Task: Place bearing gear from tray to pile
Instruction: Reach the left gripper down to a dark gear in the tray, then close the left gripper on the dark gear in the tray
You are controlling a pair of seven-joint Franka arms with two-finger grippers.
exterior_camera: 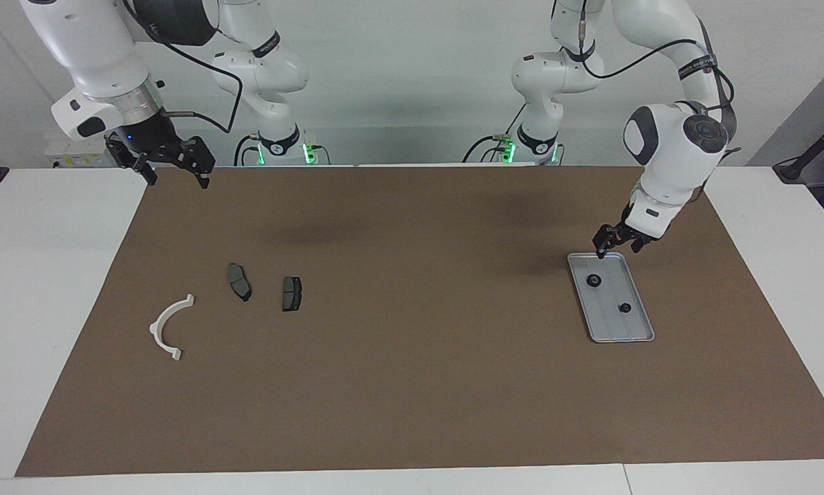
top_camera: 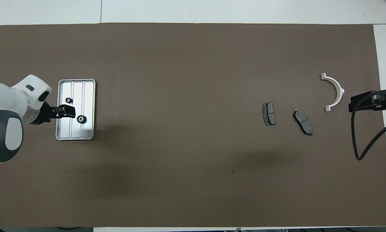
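Facing view: left hand point(exterior_camera: 616, 244) over tray point(exterior_camera: 633, 328); arm lettering unreadable.

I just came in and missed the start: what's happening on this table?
The left gripper hangs over the tray; it holds nothing. Two small black gears lie in the tray, untouched. At the right arm's end of the table lie a white half-ring bracket and two dark brake pads. The right gripper waits up in the air, open, over the mat's edge.
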